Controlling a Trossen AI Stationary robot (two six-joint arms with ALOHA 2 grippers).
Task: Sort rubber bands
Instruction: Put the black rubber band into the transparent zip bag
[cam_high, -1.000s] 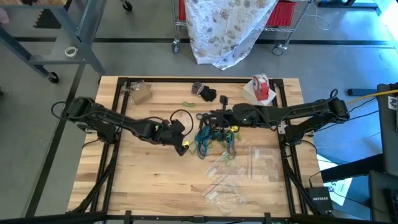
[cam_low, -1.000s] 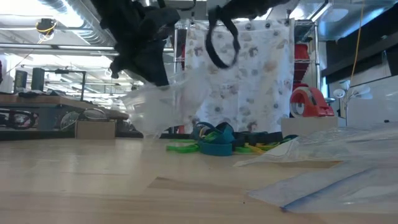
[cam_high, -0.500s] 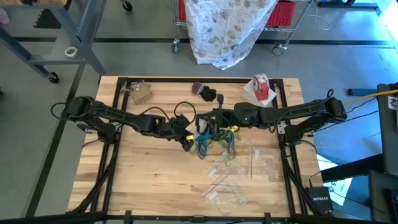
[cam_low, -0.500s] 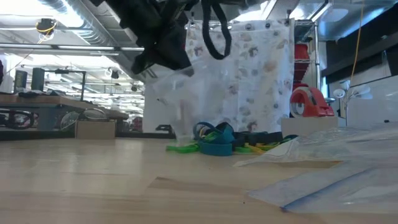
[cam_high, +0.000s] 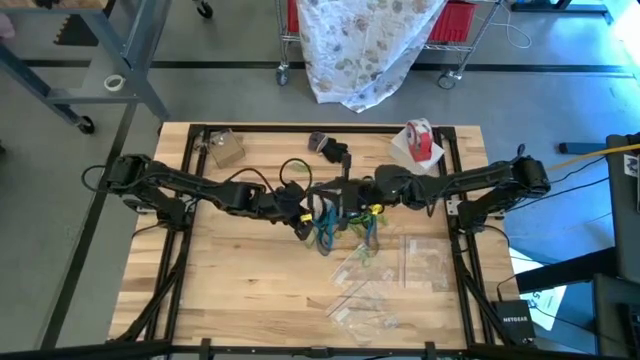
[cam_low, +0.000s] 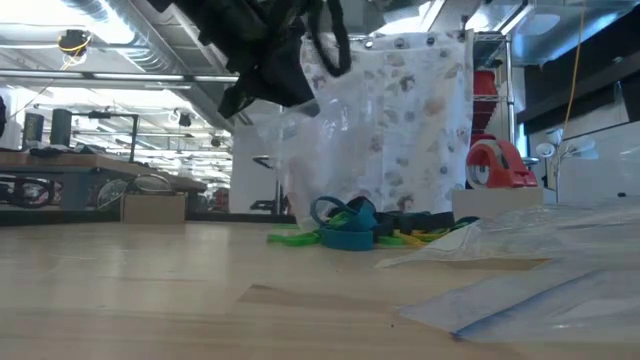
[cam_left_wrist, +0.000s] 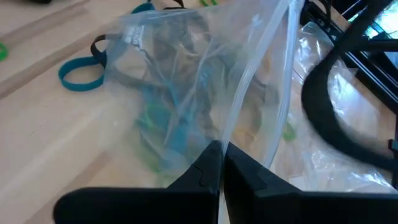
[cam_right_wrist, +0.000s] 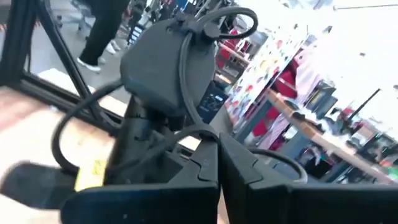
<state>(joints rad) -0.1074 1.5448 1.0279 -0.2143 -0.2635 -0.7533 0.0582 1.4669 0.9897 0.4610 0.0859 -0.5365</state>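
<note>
My left gripper (cam_left_wrist: 219, 163) is clamped on the rim of a clear bag (cam_left_wrist: 205, 81), which hangs over the rubber band pile (cam_high: 345, 222) at mid-desk (cam_high: 230, 290). My right gripper (cam_high: 342, 190) sits just beside it, fingers pinched on a black band (cam_low: 327, 45) whose loop dangles straight down by the bag's mouth, so the right arm is nearer.
</note>
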